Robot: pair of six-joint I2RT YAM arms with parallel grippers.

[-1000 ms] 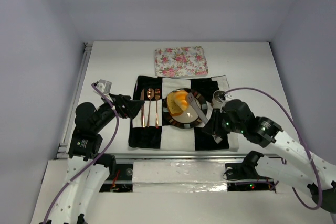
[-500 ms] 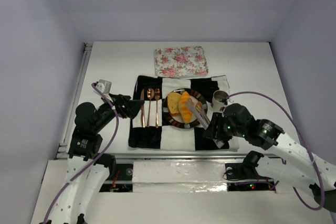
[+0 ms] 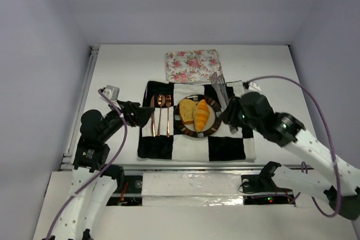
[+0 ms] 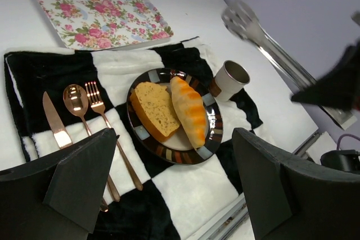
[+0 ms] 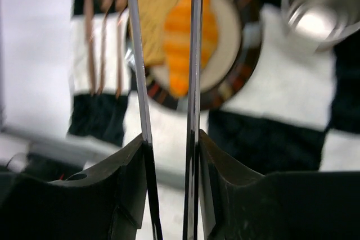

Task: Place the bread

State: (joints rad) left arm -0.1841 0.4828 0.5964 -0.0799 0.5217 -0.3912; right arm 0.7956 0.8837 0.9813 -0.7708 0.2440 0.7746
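The tan bread slice and the orange ridged croissant lie side by side on the round striped-rim plate. They also show in the left wrist view, the slice and the croissant, and blurred in the right wrist view, the slice and the croissant. My right gripper is shut on metal tongs, whose arms stand apart and empty, lifted right of and behind the plate. My left gripper is open and empty, left of the plate above the cutlery.
A black-and-white checked placemat lies under the plate. A copper knife, spoon and fork lie left of the plate. A small cup stands right of it. A floral tray lies behind.
The tongs were over the plate with the croissant; the croissant now lies on the plate beside the slice. My right arm has lifted the tongs away, back and to the right. The left arm is still.
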